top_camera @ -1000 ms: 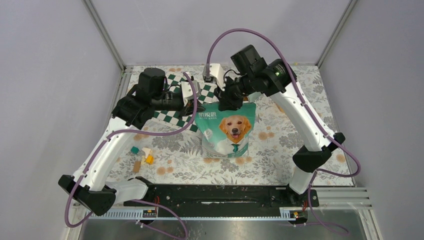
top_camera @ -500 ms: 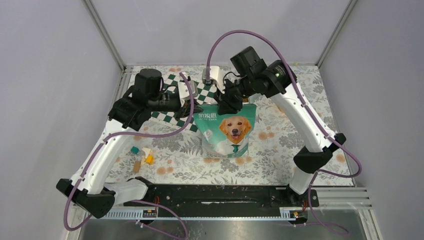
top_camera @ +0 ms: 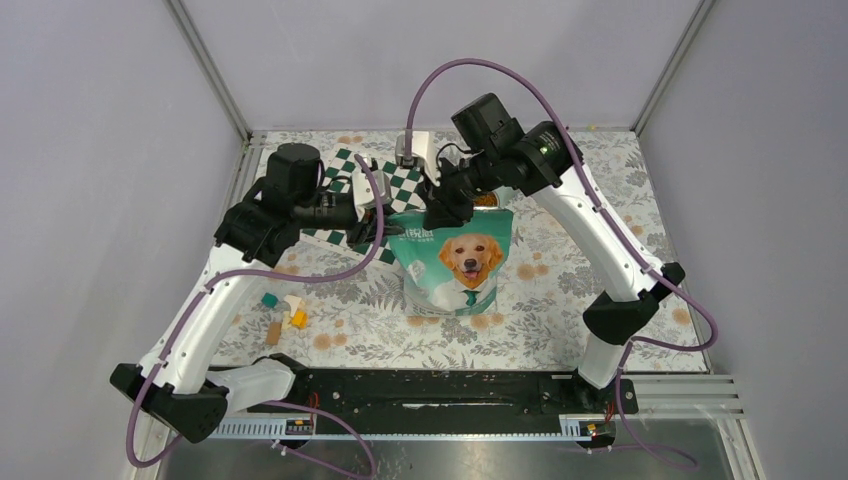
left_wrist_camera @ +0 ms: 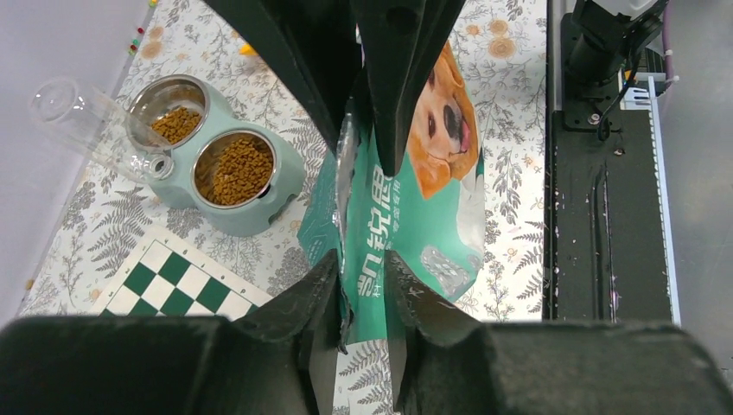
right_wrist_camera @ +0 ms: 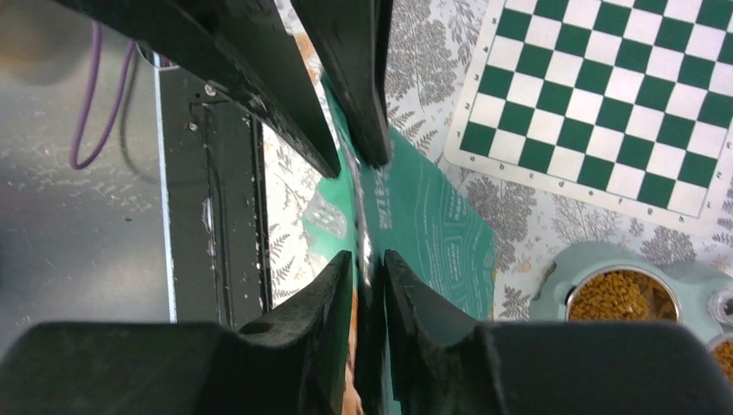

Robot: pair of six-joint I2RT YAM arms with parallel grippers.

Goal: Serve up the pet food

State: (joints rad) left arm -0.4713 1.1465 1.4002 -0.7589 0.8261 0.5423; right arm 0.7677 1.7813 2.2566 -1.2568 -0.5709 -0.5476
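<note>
Straddling: the right hand [right_wrist_camera: 367, 259] has its two fingers slightly open on either side of the bag [left_wrist_camera: 415, 216] at its top seam.
Other side: the left hand [left_wrist_camera: 361, 264] straddles the same seam from the opposite end, facing the right one. I cannot tell whether it presses the film or stands just slack around it.
Bag: tall and teal, upright on the worktop [top_camera: 560, 320], with hands on it only along its top edge. Its mouth looks flattened together.
Food: the pet food [left_wrist_camera: 232, 169], brown kibble, lies in both steel bowls of the pale teal feeder [left_wrist_camera: 259, 212], one bowl fuller than the other. The feeder stands near the bag, on its far side from the arm bases. Anything inside the bag is hidden.
Step in hand: with kibble already in both bowls, this is probably the closing of the bag's mouth.
Doing it well: let one hand anchor the seam while the other works along it, pressing square across the strip. Hold the bag plumb so it does not lean onto the feeder. Let go gently, one hand at a time.
Writing: large white Chinese characters under the seam, seemingly 凯锐思, above a golden dog in a tie.
Unreadable: the smaller line beneath them and the fine print lower down.
</note>
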